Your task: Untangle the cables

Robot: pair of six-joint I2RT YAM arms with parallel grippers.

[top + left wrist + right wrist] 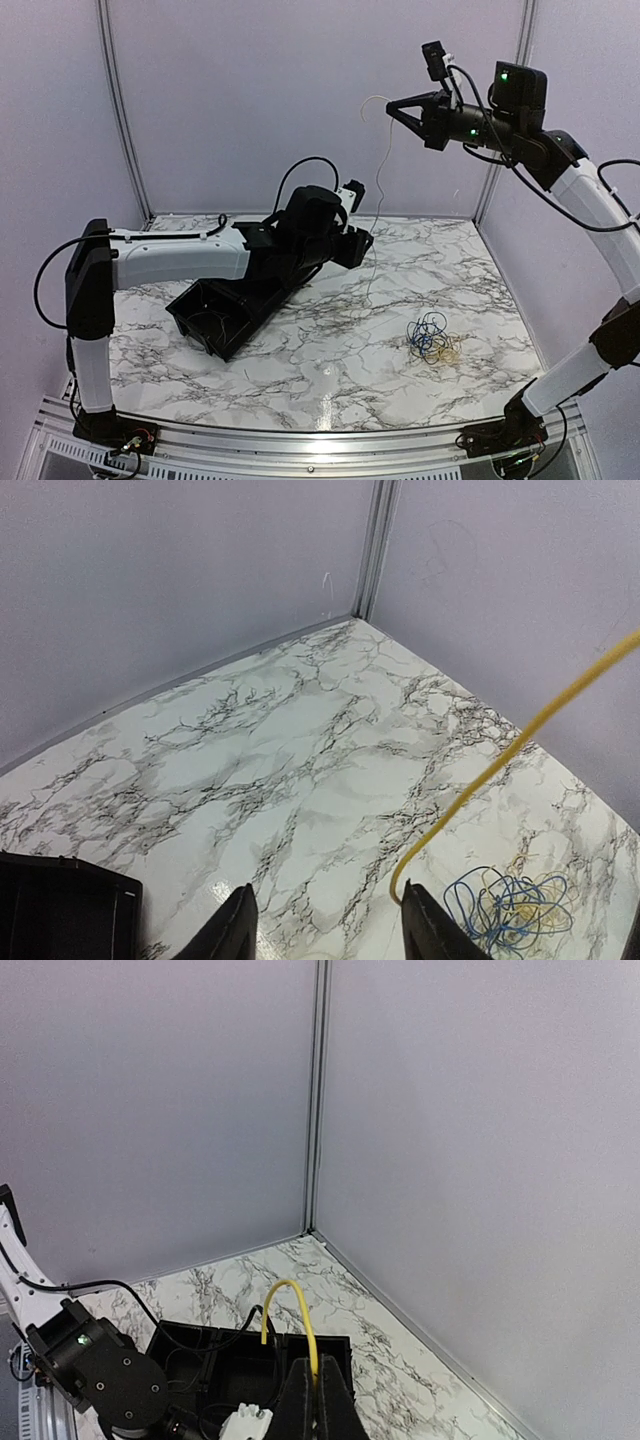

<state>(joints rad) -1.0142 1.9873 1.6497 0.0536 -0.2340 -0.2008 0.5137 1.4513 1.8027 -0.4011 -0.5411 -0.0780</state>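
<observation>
Yellow cable (520,742) hangs almost upright from the clenched right pincer (392,108), passing by the parted left pincer's right finger, its free end hanging lower. The tangle (432,340) lies on the table (300,360), nearer the right arm.

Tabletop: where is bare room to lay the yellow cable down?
Bare marble between the black bin and the tangle, and the far right corner behind the tangle. Crowded: the left side, under the left arm and bin.
</observation>
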